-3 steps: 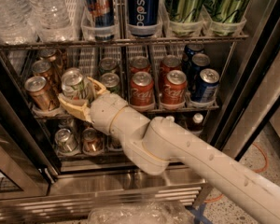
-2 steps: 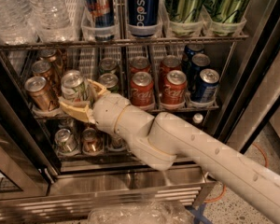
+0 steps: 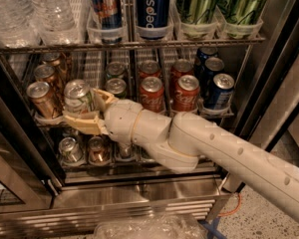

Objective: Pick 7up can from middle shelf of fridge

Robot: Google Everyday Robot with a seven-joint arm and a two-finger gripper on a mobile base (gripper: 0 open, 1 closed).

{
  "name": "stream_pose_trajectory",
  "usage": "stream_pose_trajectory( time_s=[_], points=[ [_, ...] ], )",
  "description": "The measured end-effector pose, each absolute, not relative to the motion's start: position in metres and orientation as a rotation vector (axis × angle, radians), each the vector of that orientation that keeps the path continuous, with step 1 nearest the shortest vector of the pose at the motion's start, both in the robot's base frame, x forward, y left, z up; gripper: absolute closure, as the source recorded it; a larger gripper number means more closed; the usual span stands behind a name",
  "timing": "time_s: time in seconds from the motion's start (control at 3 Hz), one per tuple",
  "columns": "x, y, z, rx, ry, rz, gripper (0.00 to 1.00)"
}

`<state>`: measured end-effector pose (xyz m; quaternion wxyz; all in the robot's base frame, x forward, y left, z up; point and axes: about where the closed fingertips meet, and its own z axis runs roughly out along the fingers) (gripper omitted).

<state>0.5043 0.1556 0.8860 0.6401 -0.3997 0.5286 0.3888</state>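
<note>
— Hand point(image 3: 81, 107) is sitting at the front left of the middle shelf point(image 3: 223, 114), inside the fridge point(image 3: 271, 59). It is clasping the 7up can point(image 3: 77, 94): one finger point(image 3: 82, 124) is crossing the can's lower front and the other is pressing against its right side.

— Is anything changing from a second ago?

— Very little at the hand itself. It is drawing back a little, and the can is keeping to the same lane. The arm point(image 3: 229, 148) is moving too. Its forearm is riding higher across the doorway than before, and the wrist is turning with it.

— So the can is coming out now?

— Just starting to. It is still standing upright at the shelf's front edge, just beside the bronze can point(image 3: 40, 98) on its left, with the red cola cans point(image 3: 152, 94) well off to the right. Its base is hiding behind the lower finger, so nobody can say whether it is lifting off the tray.

— What is that meaning for the task?

— The grip is looking made, and the arm is starting to draw the can out. The pull is under way, and the bronze neighbour is standing close enough to get brushed.
</note>
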Motion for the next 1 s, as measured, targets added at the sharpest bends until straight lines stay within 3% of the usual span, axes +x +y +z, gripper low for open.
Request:
stream_pose_trajectory(
  time_s=[1.0],
  points=[
    [0.478, 0.112, 0.874, -0.953, 1.249, 0.911, 1.0]
  ],
)
